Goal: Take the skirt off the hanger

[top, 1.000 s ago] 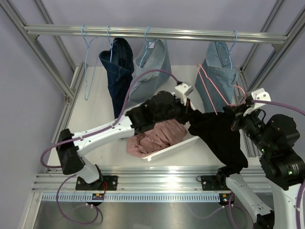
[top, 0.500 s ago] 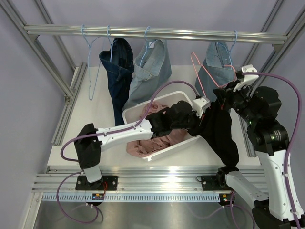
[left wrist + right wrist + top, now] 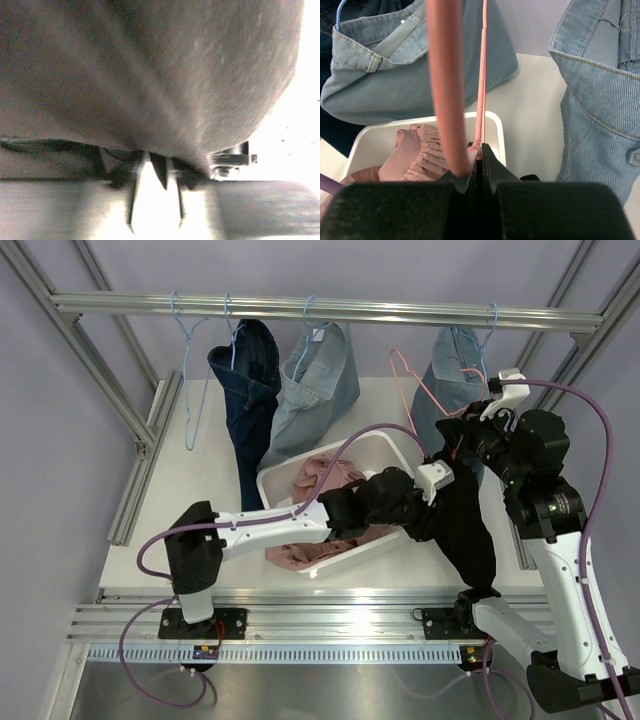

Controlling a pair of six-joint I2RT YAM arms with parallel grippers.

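Note:
The black skirt (image 3: 470,530) hangs in a long fold right of the bin, hanging from the pink hanger at my right gripper. In the left wrist view its cloth (image 3: 150,75) fills most of the frame. There my left gripper (image 3: 156,222) shows its fingers apart with light between them, and only a wedge of cloth sits at their tips. The pink hanger (image 3: 418,412) slants up toward the rail, its visible wire bare. My right gripper (image 3: 452,435) is shut on the hanger's wire (image 3: 447,75), the jaws (image 3: 480,150) pressed together around it.
A white bin (image 3: 385,445) on the table holds a pink garment (image 3: 320,540). Dark jeans (image 3: 245,390) and two light denim pieces (image 3: 320,380) (image 3: 455,380) hang from the rail (image 3: 300,308). An empty blue hanger (image 3: 187,390) hangs at the left.
My right gripper has moved the pink hanger back toward the rail. My left arm has reached further right under the skirt, and its jaws have parted.

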